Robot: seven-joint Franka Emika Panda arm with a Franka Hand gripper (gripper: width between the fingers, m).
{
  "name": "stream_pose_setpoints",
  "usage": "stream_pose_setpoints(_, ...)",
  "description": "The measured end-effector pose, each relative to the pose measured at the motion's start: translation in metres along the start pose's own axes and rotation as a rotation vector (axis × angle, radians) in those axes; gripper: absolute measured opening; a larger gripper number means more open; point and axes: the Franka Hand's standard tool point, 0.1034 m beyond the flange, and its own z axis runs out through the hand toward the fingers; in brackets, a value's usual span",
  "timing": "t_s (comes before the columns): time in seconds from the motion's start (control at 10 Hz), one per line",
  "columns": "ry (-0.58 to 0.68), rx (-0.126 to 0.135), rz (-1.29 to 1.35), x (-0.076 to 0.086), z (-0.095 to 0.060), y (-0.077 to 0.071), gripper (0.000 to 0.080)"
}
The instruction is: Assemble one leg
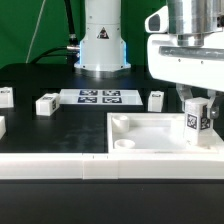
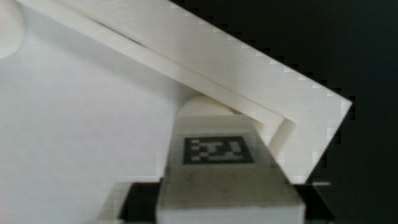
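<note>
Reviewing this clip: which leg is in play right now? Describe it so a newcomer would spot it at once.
Find the big white panel in the foreground. At its corner on the exterior view's right, a leg stands upright in the end effector, tag facing the camera. The other legs lie loose on the black table; only this one is gripped.

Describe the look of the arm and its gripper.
The arm is glossy white and rounded, with a triangular black-and-white sticker on its base column and dark cables behind it. The gripper has a boxy white body under a grey metal cylinder; its fingers are grey.
</note>
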Motion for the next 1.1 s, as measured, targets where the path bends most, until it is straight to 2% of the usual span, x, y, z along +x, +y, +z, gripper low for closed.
stream_pose_setpoints(0.1, -0.005, 0.002, 0.082, 0.0000, 0.0000, 0.0000, 0.0296)
stream_pose_setpoints(0.2, -0.005, 0.002, 0.039, -0.0002, 0.0001, 0.0000, 0.0296)
stream_pose_setpoints(0.3, -0.007, -0.001, -0.010, -0.0007, 0.0002, -0.0001, 0.0524)
stream_pose_setpoints(0.4, -0.009, -0.001, -0.056, -0.0008, -0.0006, -0.0023, 0.0524)
stream_pose_setpoints(0.5, -0.008, 0.001, -0.149, -0.0009, -0.0013, -0.0036, 0.0628)
stream_pose_setpoints(0.7, 0.000, -0.022, -0.465, -0.0028, -0.0027, -0.0053, 0.0646)
stream_pose_setpoints(1.1, -0.004, -0.033, -0.904, 0.0033, -0.0004, -0.0045, 0.0649)
